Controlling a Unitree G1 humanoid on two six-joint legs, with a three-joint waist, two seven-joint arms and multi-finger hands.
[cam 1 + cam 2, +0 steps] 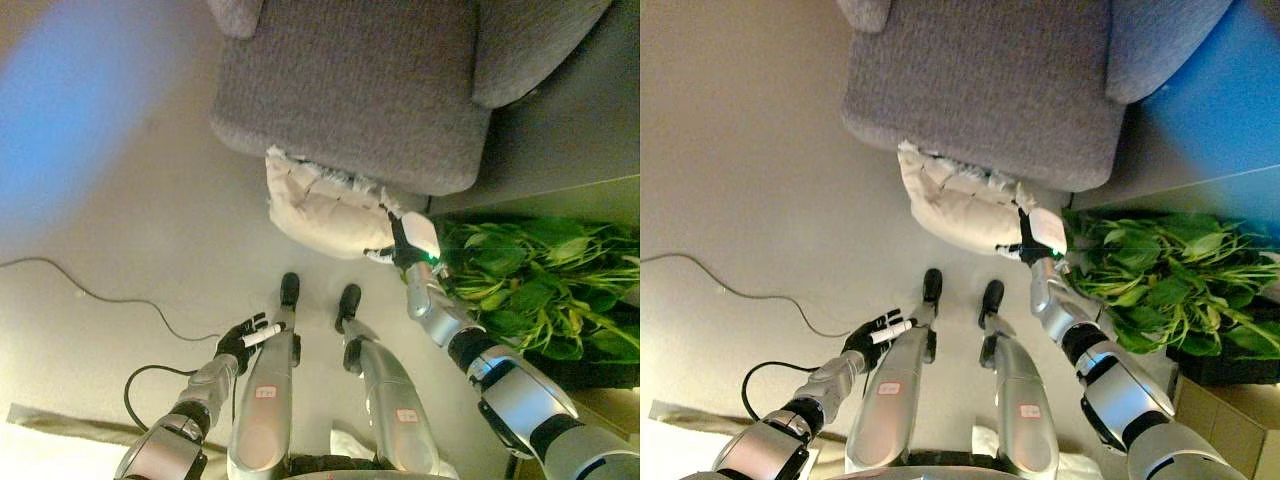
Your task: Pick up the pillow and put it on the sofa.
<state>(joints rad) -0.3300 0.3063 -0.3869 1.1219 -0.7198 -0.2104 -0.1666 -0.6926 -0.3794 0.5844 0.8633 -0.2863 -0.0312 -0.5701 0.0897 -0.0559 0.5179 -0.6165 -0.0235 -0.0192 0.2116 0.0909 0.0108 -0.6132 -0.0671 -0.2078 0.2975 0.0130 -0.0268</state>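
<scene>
A cream, crumpled pillow [320, 205] is up at seat height against the front edge of the grey sofa [350, 90], which fills the top of the view. My right hand [407, 243] is at the pillow's right end, touching it with its fingers spread against the fabric; it also shows in the right eye view [1035, 235]. My left hand [247, 338] hangs low at the lower left, well away from the pillow, with relaxed fingers and nothing in it.
A leafy green plant [530, 280] stands right of the pillow, close beside my right arm. A cardboard box [1225, 415] sits at the lower right. The edge of a beige rug [60, 425] shows at the lower left.
</scene>
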